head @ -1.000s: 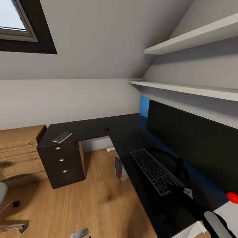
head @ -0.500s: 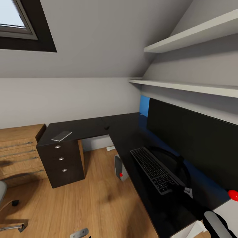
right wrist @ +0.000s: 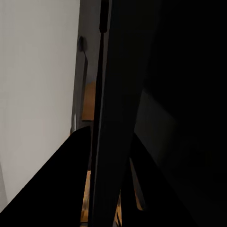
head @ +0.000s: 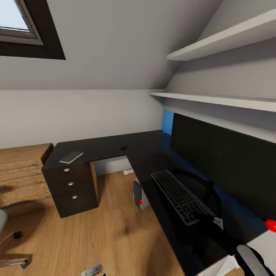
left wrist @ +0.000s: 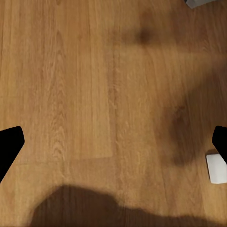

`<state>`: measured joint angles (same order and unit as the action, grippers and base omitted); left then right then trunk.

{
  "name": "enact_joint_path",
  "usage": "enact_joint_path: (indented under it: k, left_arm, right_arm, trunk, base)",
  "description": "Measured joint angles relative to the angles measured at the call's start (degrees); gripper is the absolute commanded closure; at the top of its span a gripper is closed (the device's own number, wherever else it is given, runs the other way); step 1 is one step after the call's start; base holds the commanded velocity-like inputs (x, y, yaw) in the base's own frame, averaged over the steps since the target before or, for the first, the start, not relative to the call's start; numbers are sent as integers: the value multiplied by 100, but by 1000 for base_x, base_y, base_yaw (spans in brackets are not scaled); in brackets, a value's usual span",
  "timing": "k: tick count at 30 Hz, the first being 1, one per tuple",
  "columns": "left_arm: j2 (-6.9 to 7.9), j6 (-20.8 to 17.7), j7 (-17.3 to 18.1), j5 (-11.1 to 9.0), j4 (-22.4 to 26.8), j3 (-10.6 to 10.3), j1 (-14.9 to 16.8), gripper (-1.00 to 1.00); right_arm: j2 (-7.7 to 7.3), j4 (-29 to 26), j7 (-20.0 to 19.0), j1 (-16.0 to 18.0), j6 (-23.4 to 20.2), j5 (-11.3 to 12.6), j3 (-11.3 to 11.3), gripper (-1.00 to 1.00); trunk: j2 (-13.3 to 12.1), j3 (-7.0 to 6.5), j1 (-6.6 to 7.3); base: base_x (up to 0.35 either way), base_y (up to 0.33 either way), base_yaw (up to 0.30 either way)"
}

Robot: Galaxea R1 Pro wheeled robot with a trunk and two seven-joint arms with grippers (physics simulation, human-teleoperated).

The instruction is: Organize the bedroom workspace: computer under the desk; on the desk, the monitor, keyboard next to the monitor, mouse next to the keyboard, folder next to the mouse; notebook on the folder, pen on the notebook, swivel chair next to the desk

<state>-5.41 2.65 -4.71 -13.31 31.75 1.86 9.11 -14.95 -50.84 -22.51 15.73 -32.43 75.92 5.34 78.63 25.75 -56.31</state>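
Several things, keyboard (head: 181, 198) and monitor (head: 226, 165) among them, sit on the table (head: 115, 147); left gripper (left wrist: 113, 142) gapes above floor (left wrist: 85, 94); right gripper's state unclear.

1. A home attic bedroom is serving as a study: a sloped white ceiling with a dark-framed skylight (head: 17, 23) is rising above the L-shaped glossy black desk (head: 115, 147).
2. White wall shelves (head: 218, 100) are hanging above the desk.
3. A light-wood drawer chest (head: 23, 176) is standing beside it on the wooden plank floor (head: 107, 237).
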Motion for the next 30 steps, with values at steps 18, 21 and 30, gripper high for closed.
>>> enact_joint_path:
  k: [18, 21, 30]
  left_arm:
    - [7, 0, 0, -1, 1, -8, 0, -100]
    - [8, 0, 0, -1, 0, -9, 0, -100]
    - [9, 0, 0, -1, 0, -10, 0, -100]
  right_arm:
    - [0, 1, -96, 0, 1, -10, 0, 100]
    - [0, 0, -97, 0, 1, -11, 0, 100]
    - [0, 1, -96, 0, 1, -10, -1, 100]
  trunk:
    - [281, 126, -154]
    - [281, 126, -154]
    - [281, 126, -154]
  base:
    - [0, 0, 0]
    - [0, 0, 0]
    - [0, 0, 0]
